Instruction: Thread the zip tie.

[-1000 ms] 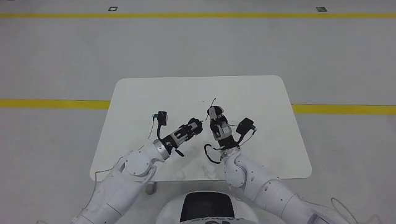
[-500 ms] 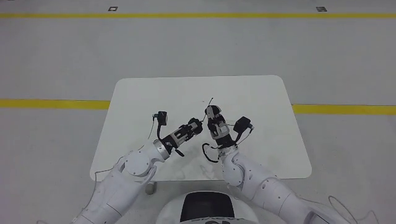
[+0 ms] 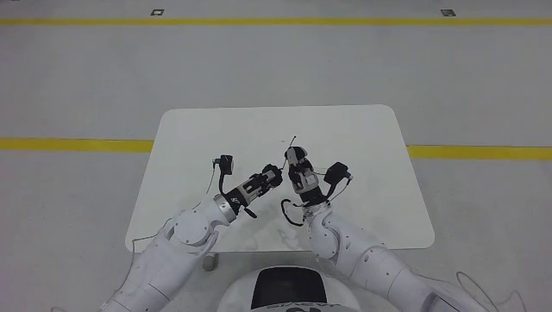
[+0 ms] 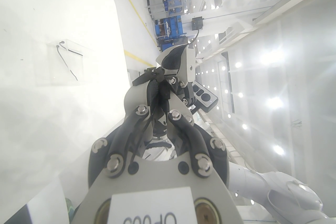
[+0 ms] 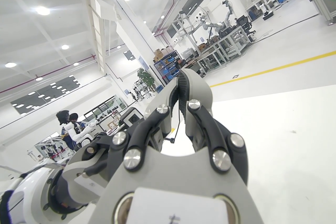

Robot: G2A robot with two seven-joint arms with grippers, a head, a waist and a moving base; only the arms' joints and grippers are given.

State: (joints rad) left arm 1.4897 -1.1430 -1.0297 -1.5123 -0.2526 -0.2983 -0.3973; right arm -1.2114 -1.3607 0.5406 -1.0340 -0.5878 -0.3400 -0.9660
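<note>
Table: white, with rounded corners, standing on a pale grey workshop floor; both arms come in over its near edge and meet above its near-middle part.
Left gripper: held above the table, just left of the right one and a little nearer, pointing to the right. In its wrist view the jaws are drawn close together, with a thin black strand running between the fingers.
Right gripper: raised above the table just beside the left one, their tips almost meeting. Its jaws are pressed narrow, pinching the strap between the ribbed pads.
Zip tie: thin and black, held off the table between the two grippers. One length hangs down out of the right jaws to a small block end close to the left gripper. In the top view a fine tail sticks out past the right gripper toward the far side.
Clear sleeve: lies flat on the table, well apart from both grippers, with a second thin black strand on it.
Yellow lines: two floor stripes, one level with the table's middle and one far beyond it.
</note>
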